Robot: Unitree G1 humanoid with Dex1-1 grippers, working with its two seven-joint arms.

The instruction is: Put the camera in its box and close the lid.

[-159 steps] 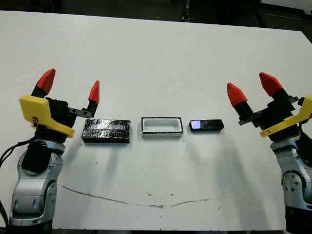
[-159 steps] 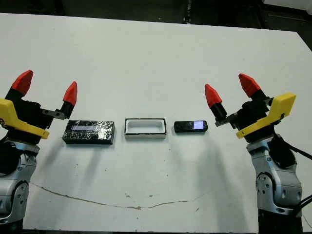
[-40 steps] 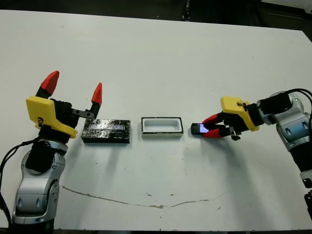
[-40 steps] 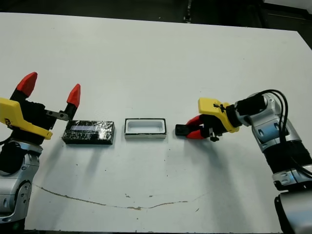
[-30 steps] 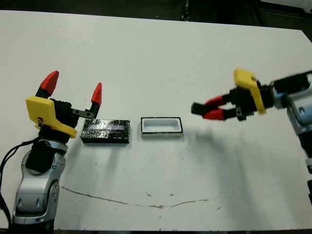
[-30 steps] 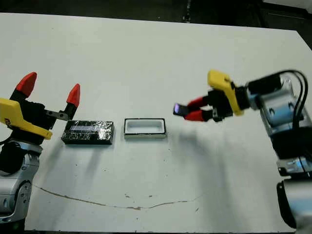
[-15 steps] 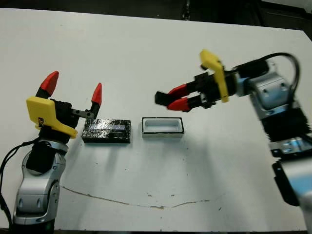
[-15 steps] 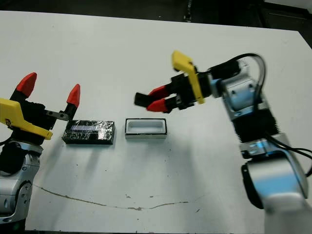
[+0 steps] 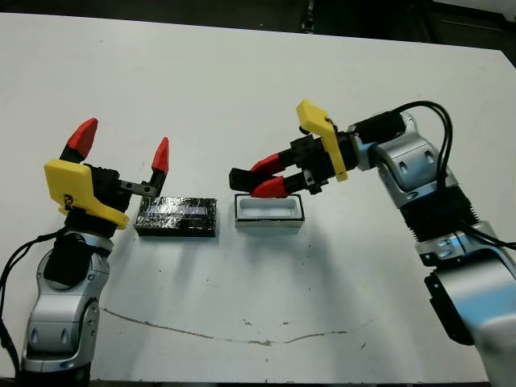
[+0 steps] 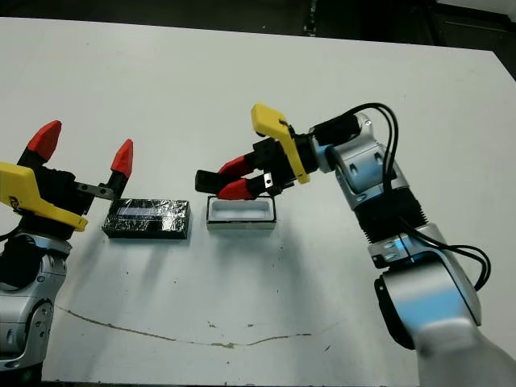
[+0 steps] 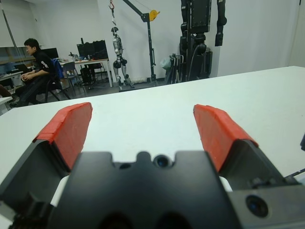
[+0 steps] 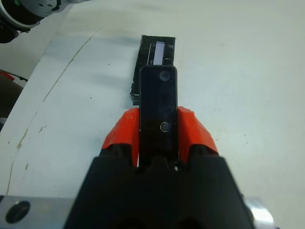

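Tabletop point(image 9: 242, 72) first: a broad, matte white sheet with a thin brownish scratch along its near side. On it lies the lid point(image 9: 176, 216), a flat glossy black slab with a pale bluish stripe on top, long axis running left to right. Just to its right, apart from it, sits the box point(image 9: 269, 209), a shallow tray with thick white walls and a pale hollow, its long axis in line with the lid's.

Right gripper point(image 9: 260, 177) hangs just above the box, its red wedge-shaped fingers pinching the camera point(image 12: 158, 107), a slim glossy black bar. The bar sticks out past the fingertips, pointing leftward toward the lid, long axis roughly level. Half a second ago it was held higher and farther back; it is now lower, over the box's left end.

Left gripper point(image 9: 121, 153) stands beside the lid's left end, its fingers spread wide, holding nothing.
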